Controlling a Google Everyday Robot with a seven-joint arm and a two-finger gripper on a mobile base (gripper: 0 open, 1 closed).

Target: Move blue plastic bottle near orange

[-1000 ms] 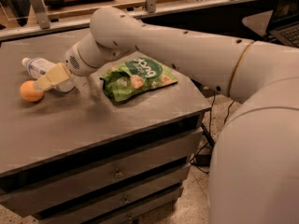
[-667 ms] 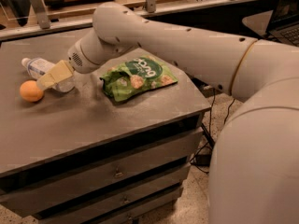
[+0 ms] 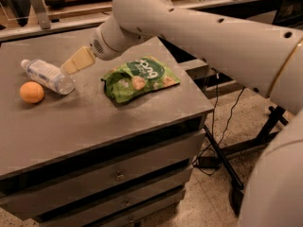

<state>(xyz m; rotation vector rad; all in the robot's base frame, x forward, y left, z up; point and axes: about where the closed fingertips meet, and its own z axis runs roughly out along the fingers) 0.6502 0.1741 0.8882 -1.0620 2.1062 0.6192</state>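
The blue plastic bottle [image 3: 47, 75] lies on its side on the grey tabletop at the left, with its white cap pointing to the far left. The orange [image 3: 31, 92] sits just in front of it, a small gap away. My gripper [image 3: 69, 67] hangs just above and to the right of the bottle's base end, with its cream tip pointing down-left at it. It holds nothing, and the bottle rests free on the table.
A green chip bag [image 3: 138, 78] lies flat right of the bottle, near the middle of the grey drawer cabinet's top [image 3: 94, 122]. My arm reaches in from the right above the bag. The top's right edge drops to the floor with cables.
The gripper has drawn back up and to the right, off the bottle. The bottle stays lying next to the orange.
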